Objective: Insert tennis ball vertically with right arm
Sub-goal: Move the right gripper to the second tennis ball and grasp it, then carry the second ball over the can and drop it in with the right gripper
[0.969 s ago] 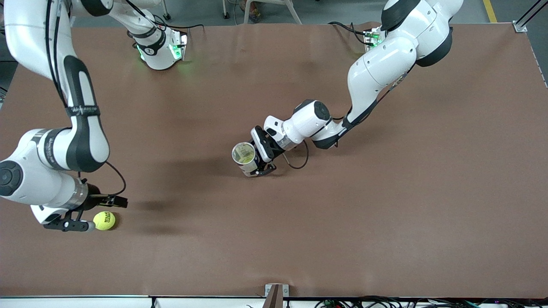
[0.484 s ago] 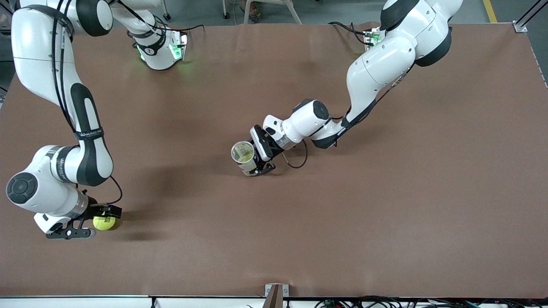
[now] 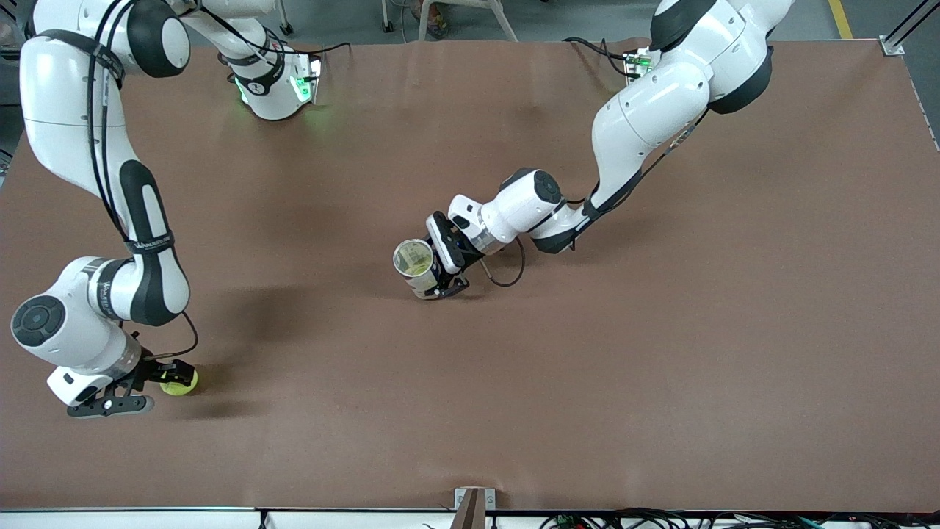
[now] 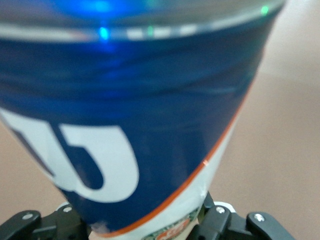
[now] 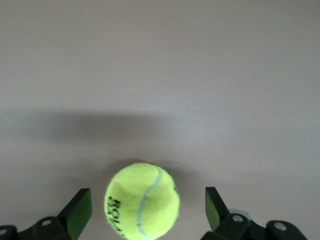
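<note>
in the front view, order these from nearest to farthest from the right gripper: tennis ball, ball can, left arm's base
1. tennis ball: on the table between the right gripper fingers, at the right arm's end.
2. ball can: mid-table, held upright by the left gripper.
3. left arm's base: at the table's top edge.

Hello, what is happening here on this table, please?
The right gripper is low over the tennis ball near the right arm's end of the table, fingers open on either side of it, not yet gripping. The left gripper holds a can upright mid-table, its mouth open.
</note>
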Robot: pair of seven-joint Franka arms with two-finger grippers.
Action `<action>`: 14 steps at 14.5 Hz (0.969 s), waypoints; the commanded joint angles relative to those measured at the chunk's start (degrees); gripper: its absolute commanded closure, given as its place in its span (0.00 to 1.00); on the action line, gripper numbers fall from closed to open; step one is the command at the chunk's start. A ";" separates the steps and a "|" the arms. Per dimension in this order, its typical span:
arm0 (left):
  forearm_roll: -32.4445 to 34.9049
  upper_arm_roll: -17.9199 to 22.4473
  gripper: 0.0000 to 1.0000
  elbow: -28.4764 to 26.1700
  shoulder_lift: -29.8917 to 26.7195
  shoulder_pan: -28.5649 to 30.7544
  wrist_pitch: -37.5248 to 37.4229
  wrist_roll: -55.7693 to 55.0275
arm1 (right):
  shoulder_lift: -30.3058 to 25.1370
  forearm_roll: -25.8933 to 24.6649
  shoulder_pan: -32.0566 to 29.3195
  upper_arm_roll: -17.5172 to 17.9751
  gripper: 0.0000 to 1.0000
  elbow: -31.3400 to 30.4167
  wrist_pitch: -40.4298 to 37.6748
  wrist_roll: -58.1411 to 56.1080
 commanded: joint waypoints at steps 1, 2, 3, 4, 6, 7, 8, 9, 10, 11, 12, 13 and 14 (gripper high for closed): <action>-1.12 0.64 0.22 1.13 -0.03 -1.33 0.07 -0.04 | 0.53 -0.66 -0.80 1.01 0.00 -0.47 4.10 -0.75; -1.04 0.64 0.22 1.13 -0.03 -1.33 0.07 -0.05 | 0.80 -0.75 -0.88 1.09 0.00 -1.08 4.81 -0.84; -1.12 0.64 0.22 1.13 -0.03 -1.33 0.07 -0.05 | 0.89 -0.75 -0.80 1.09 0.00 -1.17 4.91 -0.84; -1.12 0.73 0.23 1.13 0.06 -1.33 0.07 -0.05 | 0.89 -0.58 -0.80 1.09 0.00 -1.17 4.91 -0.75; -1.12 0.73 0.23 1.21 0.06 -1.33 0.16 -0.13 | 0.89 -0.40 -0.80 1.18 0.00 -1.26 4.73 -0.31; -1.12 0.73 0.23 1.21 0.06 -1.33 0.16 -0.13 | 0.89 -0.40 -0.97 1.27 0.00 -1.26 4.73 -0.31; -1.04 0.73 0.23 1.21 -0.03 -1.24 0.16 -0.05 | 0.89 -0.31 -0.97 1.36 0.00 -1.35 4.56 -0.31; -0.86 0.73 0.24 1.21 -0.11 -1.24 0.16 -0.05 | 0.89 -0.31 -0.97 1.45 0.00 -1.52 4.56 -0.31; -0.86 0.73 0.24 1.21 -0.11 -1.15 0.16 -0.05 | 0.89 -0.31 -0.97 1.45 0.00 -1.87 4.73 -0.57; -0.86 0.73 0.24 1.21 -0.11 -1.24 0.16 -0.05 | 0.89 -0.31 -1.06 1.53 0.00 -1.96 4.64 -0.57; -0.86 0.73 0.24 1.21 -0.11 -1.15 0.16 -0.13 | 0.89 -0.31 -1.06 1.62 0.00 -1.96 4.56 -0.49; -0.86 0.73 0.24 1.21 -0.11 -1.15 0.16 -0.05 | 0.97 -0.31 -1.06 1.62 0.01 -2.49 4.56 -0.48; -0.86 0.64 0.24 1.21 -0.03 -1.15 0.16 -0.05 | 0.97 -0.31 -1.06 1.62 0.04 -2.75 4.47 -0.48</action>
